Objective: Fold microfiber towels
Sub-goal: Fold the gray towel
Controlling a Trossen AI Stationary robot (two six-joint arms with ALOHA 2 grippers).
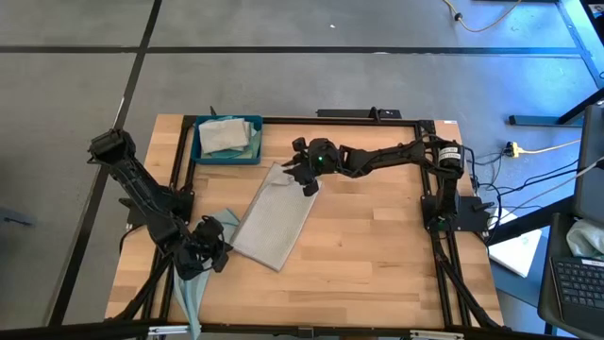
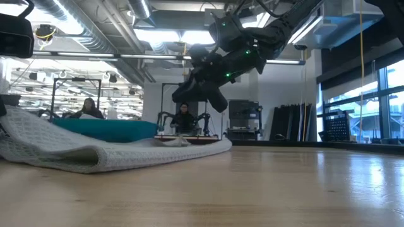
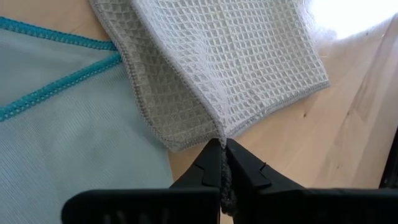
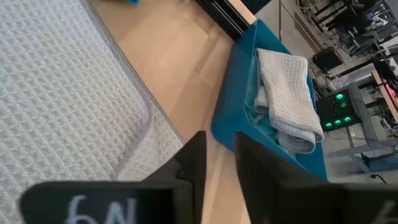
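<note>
A light grey waffle-weave microfiber towel [image 1: 274, 219] lies folded over on the wooden table, slanting from the far middle toward the near left. My left gripper [image 1: 215, 247] is at its near-left corner, shut on it. My right gripper [image 1: 308, 181] hovers over the towel's far end with a narrow gap between its fingers [image 4: 217, 168] and only bare wood showing in that gap. In the low view it hangs clear above the cloth [image 2: 76, 151]. A pale blue towel with teal stitching [image 3: 62, 124] lies beside and partly under the grey one, below my left arm. My left gripper pinches the grey towel's corner [image 3: 217, 135] between its two fingers, where a folded-over layer and the layer below it meet. The fingers slant down from the table's near-left side. The rest of the towel lies flat and slack on the table.
A dark blue tray [image 1: 196, 142] at the far left holds folded towels [image 4: 286, 93]. The pale blue towel [image 1: 193, 283] reaches the table's near edge. Bare wood lies to the right and near side of the grey towel. People sit in the room beyond the table.
</note>
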